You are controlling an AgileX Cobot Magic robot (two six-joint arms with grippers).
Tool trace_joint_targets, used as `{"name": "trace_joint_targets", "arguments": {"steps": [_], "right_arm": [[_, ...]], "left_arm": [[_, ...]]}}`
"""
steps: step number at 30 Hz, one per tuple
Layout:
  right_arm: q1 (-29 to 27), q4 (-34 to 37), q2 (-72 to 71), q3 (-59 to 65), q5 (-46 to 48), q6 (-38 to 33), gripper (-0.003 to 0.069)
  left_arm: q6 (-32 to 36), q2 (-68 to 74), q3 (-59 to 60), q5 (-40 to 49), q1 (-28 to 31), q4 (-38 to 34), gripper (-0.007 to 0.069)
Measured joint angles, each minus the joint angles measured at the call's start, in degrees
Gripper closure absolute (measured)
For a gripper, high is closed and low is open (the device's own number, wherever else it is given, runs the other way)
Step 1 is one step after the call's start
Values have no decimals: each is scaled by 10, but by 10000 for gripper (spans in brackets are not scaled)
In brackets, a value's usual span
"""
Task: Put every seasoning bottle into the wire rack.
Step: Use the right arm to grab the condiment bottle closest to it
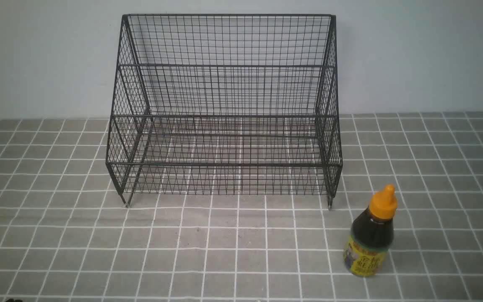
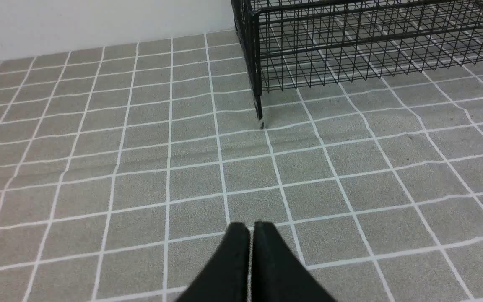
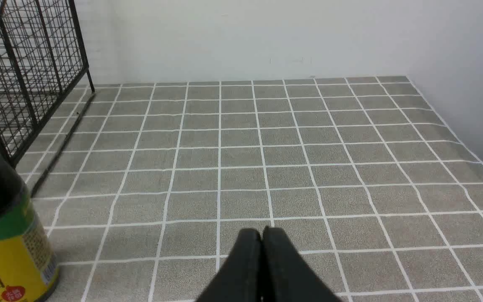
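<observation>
The seasoning bottle (image 1: 370, 233) stands upright near the wire rack's (image 1: 224, 109) front right foot. Left gripper (image 2: 252, 228) and right gripper (image 3: 262, 234) have their jaws pressed together, holding nothing.

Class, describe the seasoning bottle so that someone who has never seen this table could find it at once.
Start at the big black wire rack at the back of the grey tiled cloth. Outside it, near its front right foot, the seasoning bottle stands upright. Its dark-brown body, orange pointed cap and yellow-green label set it apart.
</observation>
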Motion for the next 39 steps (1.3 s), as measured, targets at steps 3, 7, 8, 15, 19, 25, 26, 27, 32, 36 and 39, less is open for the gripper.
{"name": "trace_joint_targets", "arguments": {"steps": [3,7,8,15,19,25,26,27,32,36,39], "right_arm": [[0,0,0,0,0,0,671],[0,0,0,0,0,0,671],[0,0,0,0,0,0,671],[0,0,0,0,0,0,671],[0,0,0,0,0,0,671],[0,0,0,0,0,0,671],[0,0,0,0,0,0,671],[0,-1,0,0,0,0,671],[0,-41,0,0,-5,-5,671],[0,-71,0,5,-45,-2,671],[0,-58,0,7,-132,24,671]], "left_arm": [[0,0,0,0,0,0,631],[0,0,0,0,0,0,631],[0,0,0,0,0,0,631],[0,0,0,0,0,0,631],[0,0,0,0,0,0,631],[0,0,0,0,0,0,631],[0,0,0,0,0,0,631],[0,0,0,0,0,0,631],[0,0,0,0,0,0,631],[0,0,0,0,0,0,631],[0,0,0,0,0,0,631]]}}
